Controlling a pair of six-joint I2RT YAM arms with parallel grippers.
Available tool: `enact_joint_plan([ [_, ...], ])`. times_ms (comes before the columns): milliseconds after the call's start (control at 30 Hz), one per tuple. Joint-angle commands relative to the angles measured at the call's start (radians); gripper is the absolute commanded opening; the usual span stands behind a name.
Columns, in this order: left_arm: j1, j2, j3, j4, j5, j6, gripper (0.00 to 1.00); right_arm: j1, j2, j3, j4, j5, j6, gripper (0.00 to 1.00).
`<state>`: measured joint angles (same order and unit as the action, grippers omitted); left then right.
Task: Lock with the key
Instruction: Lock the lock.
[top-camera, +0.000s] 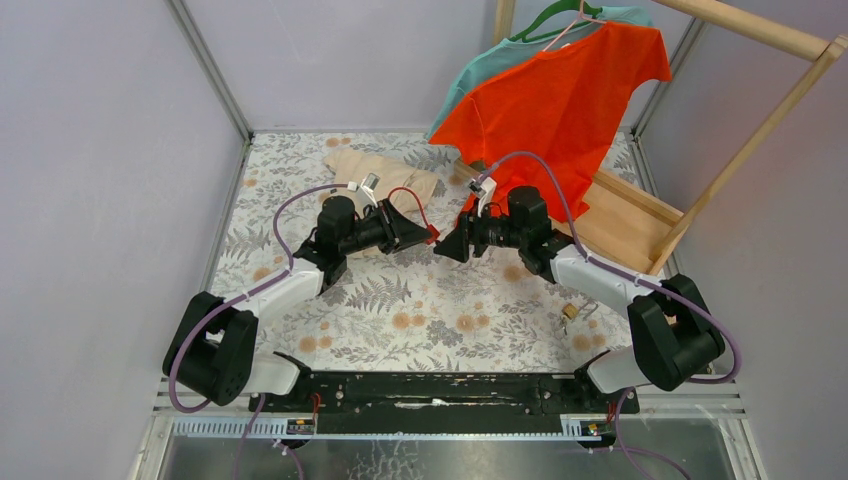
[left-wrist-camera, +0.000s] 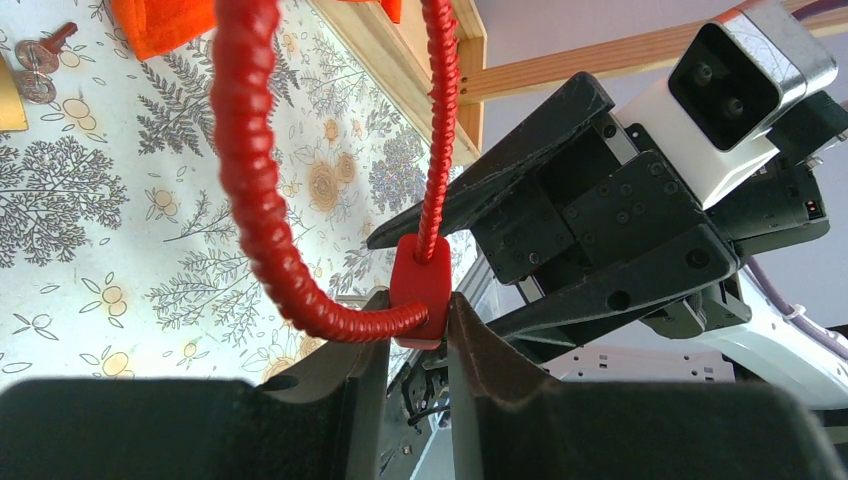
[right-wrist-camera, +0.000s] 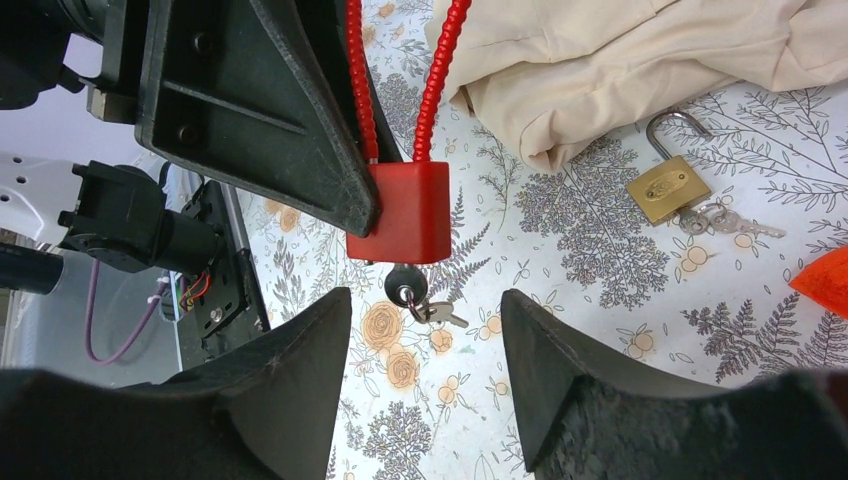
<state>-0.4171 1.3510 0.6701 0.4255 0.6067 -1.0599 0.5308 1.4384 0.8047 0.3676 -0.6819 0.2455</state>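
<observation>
My left gripper (top-camera: 428, 236) is shut on the body of a red cable lock (left-wrist-camera: 420, 285) and holds it above the table. Its red cable (left-wrist-camera: 255, 200) loops up and back. In the right wrist view the red lock body (right-wrist-camera: 400, 212) hangs between my left gripper's fingers (right-wrist-camera: 290, 130), with a black-headed key (right-wrist-camera: 405, 284) in its underside and a spare key dangling on a ring. My right gripper (right-wrist-camera: 425, 310) is open, its fingers on either side just below the key, not touching it. In the top view it (top-camera: 445, 246) faces the left gripper closely.
A brass padlock (right-wrist-camera: 664, 188) with keys lies on the floral tablecloth, also seen near the right arm (top-camera: 572, 311). A beige cloth (top-camera: 375, 170) lies behind. An orange shirt (top-camera: 560, 100) and a teal one hang on a wooden rack (top-camera: 640, 215) at the back right.
</observation>
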Motion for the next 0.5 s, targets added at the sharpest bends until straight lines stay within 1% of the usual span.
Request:
enact_joint_plan([
  [0, 0.008, -0.017, 0.006, 0.05, 0.011, 0.0, 0.0, -0.002, -0.045, 0.053, 0.019, 0.019, 0.025, 0.63],
  [267, 0.008, -0.012, 0.008, 0.048, 0.006, -0.001, 0.0, 0.015, -0.046, 0.06, 0.016, 0.03, 0.033, 0.57],
  [467, 0.008, -0.01, 0.008, 0.047, 0.006, -0.002, 0.0, 0.026, -0.044, 0.069, 0.003, 0.039, 0.018, 0.47],
])
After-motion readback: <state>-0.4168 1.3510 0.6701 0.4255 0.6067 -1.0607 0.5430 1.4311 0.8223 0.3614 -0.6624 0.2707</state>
